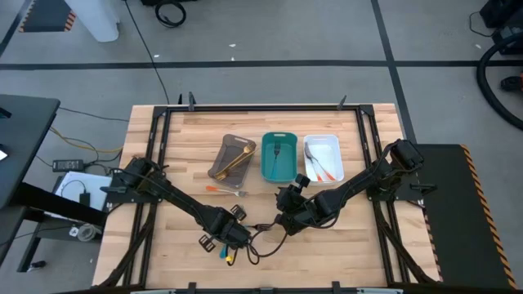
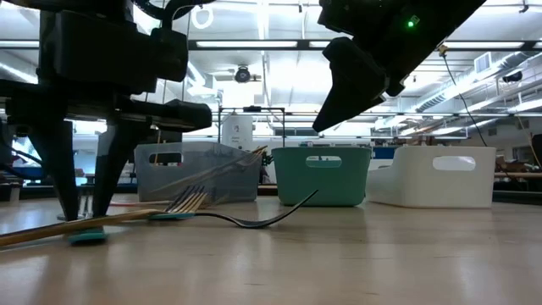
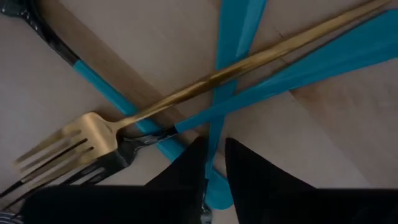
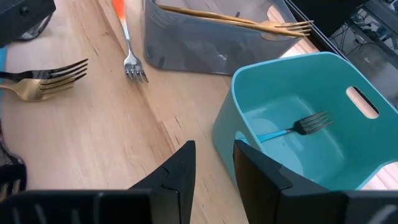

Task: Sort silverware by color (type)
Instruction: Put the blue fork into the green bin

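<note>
Jaws of the left gripper (image 3: 214, 165) stand close together with one blue handle (image 3: 231, 37) of the silverware running into the slim gap between them; whether they pinch it I cannot tell. In the high view this gripper sits at 7 o'clock from the table's middle, low over a small heap of cutlery near the front edge.

That heap is tangled. A gold fork (image 3: 205, 84) lies slantwise across the blue handle, and a second blue-handled piece (image 3: 298, 62) crosses beneath the gold one too. A dark fork head (image 3: 93, 171) rests just beside the gold tines. From table height, the gold fork's tines rear up off the wood, and a dark fork (image 2: 262, 220) arches away from them.

Jaws of the right gripper (image 4: 214, 165) are plainly apart and hold nothing. It hangs above bare wood at 6 o'clock from the teal tray (image 1: 279, 135), close to that tray's near wall.

Three trays line the 12 o'clock side. The grey-brown tray (image 1: 237, 138) at 11 o'clock holds gold pieces (image 4: 249, 22), the teal tray holds one dark fork with a blue handle (image 4: 311, 122), and the white tray (image 1: 323, 138) at 1 o'clock holds orange-handled pieces (image 1: 320, 170). An orange-handled fork (image 1: 226, 190) lies loose on the table at 6 o'clock from the grey-brown tray, between it and the left gripper.
</note>
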You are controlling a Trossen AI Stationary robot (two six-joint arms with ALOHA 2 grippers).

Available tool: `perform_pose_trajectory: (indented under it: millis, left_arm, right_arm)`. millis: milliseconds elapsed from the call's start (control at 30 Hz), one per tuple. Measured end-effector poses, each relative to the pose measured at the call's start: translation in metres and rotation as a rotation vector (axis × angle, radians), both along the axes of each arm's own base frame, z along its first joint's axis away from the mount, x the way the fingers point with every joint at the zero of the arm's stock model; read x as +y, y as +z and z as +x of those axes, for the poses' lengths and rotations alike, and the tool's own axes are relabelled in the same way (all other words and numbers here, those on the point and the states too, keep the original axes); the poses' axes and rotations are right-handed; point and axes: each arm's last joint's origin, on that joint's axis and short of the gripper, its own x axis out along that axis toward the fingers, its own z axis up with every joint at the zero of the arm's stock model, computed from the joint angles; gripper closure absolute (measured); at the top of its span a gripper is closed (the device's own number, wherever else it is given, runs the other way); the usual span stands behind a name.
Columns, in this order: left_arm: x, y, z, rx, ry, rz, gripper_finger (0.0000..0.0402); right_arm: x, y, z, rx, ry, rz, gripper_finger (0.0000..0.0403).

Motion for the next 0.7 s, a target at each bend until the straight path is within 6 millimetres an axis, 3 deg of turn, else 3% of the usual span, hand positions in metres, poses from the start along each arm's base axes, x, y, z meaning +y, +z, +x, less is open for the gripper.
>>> perform_pose_trajectory:
  millis: [300, 700]
  left_arm:
    - [0.003, 0.0, 0.002, -0.002, -0.006, -0.008, 0.039]
    - [0.012, 0.011, 0.005, 0.073, -0.014, 0.085, 0.0391]
  right_arm:
    - [0.0, 0.0, 0.0, -0.001, 0.0, 0.0, 0.0288]
    - [0.0, 0.0, 0.0, -0.002, 0.0, 0.0, 0.0288]
